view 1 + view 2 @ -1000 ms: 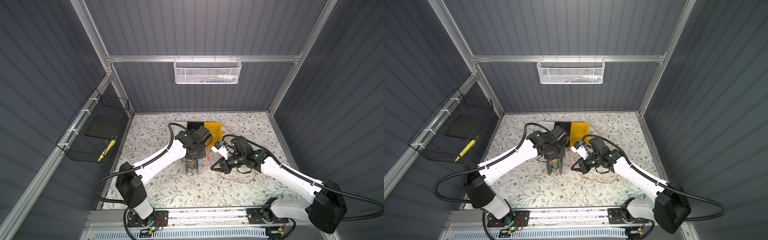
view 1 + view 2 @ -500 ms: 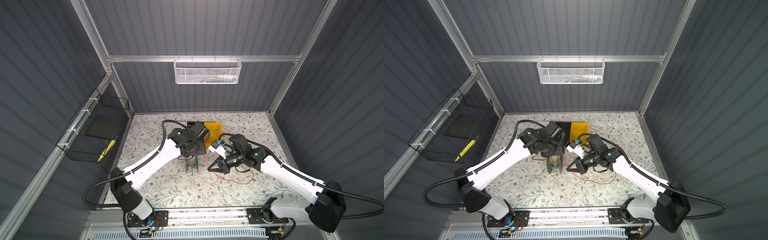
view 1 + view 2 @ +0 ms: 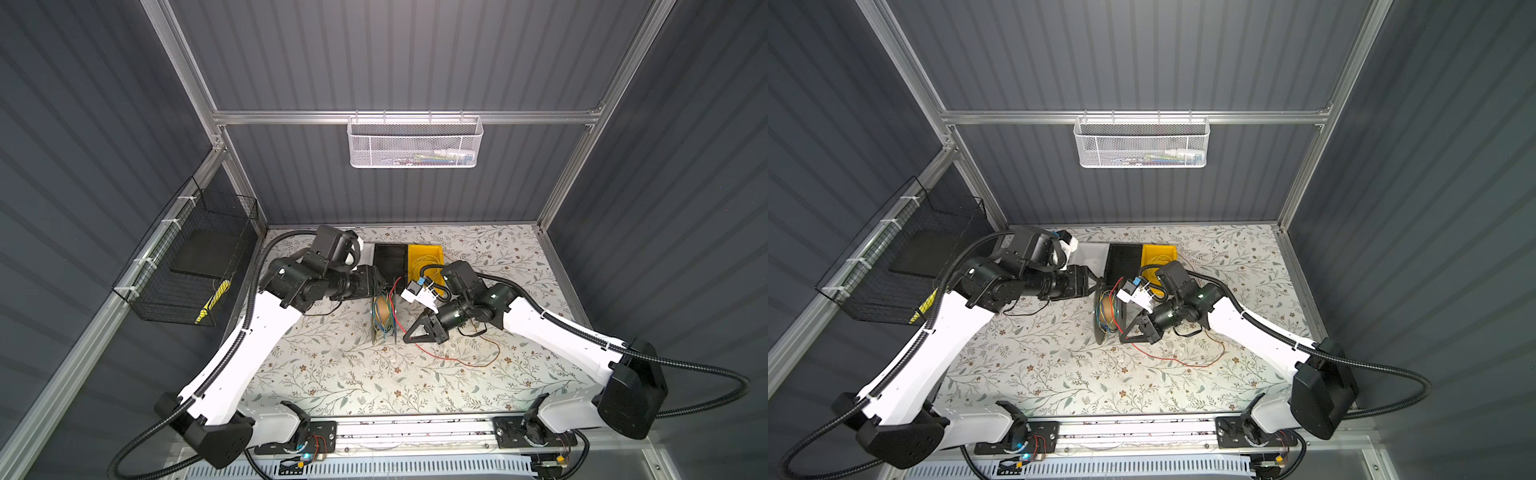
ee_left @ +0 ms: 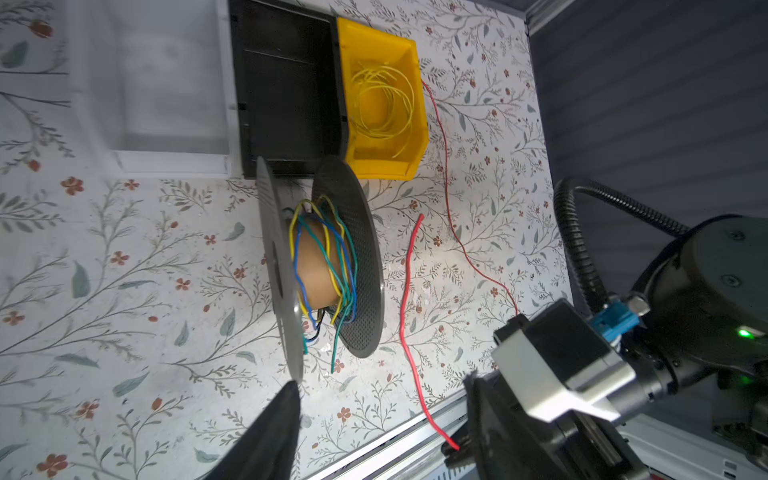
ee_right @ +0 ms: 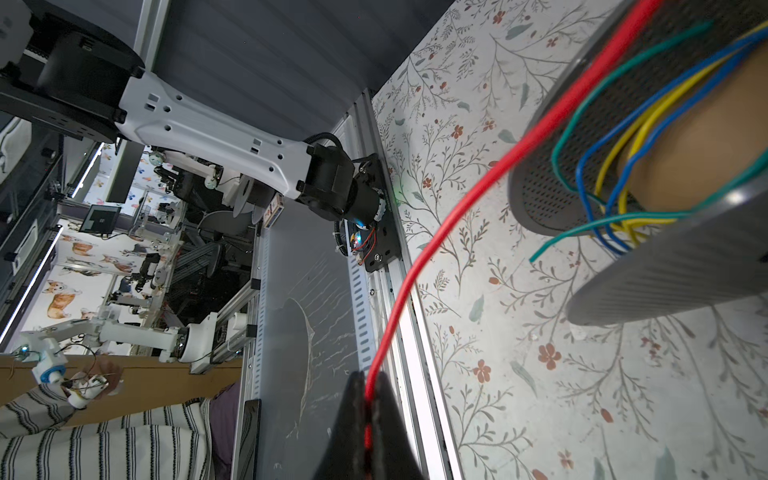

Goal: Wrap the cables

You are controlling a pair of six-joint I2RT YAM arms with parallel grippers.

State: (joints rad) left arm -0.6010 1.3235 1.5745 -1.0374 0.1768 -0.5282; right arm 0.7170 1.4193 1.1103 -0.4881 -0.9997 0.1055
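Since a second ago the left claw (image 3: pixel 386 286) has lifted off the spool (image 3: pixel 384 318), swung level at its 11 o'clock and spread its jaws. It is released and empty: both fingers show wide apart in the left wrist view with nothing against them. The right claw (image 5: pixel 368 384) has crept toward 9 o'clock, closer to the spool, and is clenched on the red cable (image 5: pixel 436 245).

In both top views the spool stands on its rims near the middle of the tabletop (image 3: pixel 332 374), with the right claw just beside it at 4 o'clock. Blue, yellow and green wound cables (image 4: pixel 328 257) sit loosely round its cardboard core. From the pinch, the red cable's short free end rises beside the outer flange, not yet in the channel as far as the left wrist view shows. Its slack trails over the tabletop toward 4 o'clock.

The red cable looks light, thin, springy and slick-coated, so it will likely keep its curl and spring off the core unless kept taut. It is best held close to the free end, as now, so that little loose length flops. The spool looks light and could roll or tip; its flange rim at 12 o'clock seems the place to steady it.
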